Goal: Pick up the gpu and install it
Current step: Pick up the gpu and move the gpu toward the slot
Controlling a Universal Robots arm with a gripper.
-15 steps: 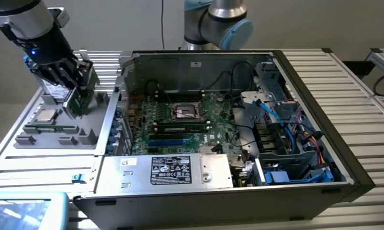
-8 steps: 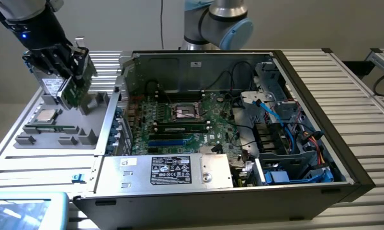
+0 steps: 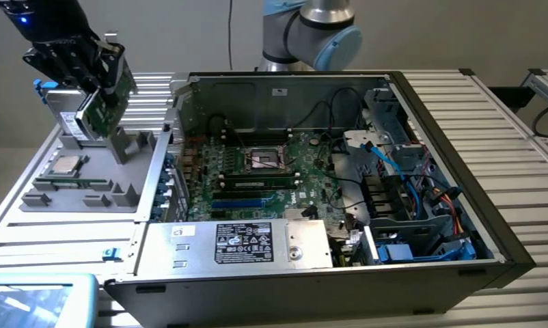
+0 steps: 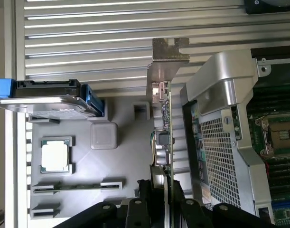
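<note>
Gpu in hand hangs over tray beside case.

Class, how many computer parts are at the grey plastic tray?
4: grey boxy drive upright at one end; square silver processor and narrow green memory stick in recesses; thin green gpu card in the gripper.

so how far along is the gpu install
Pickup looks done: the gripper is shut on the gpu, holding it upright at the tray. Nothing else is in hand. Left: the install; the gpu is outside the case, not on the motherboard.
</note>
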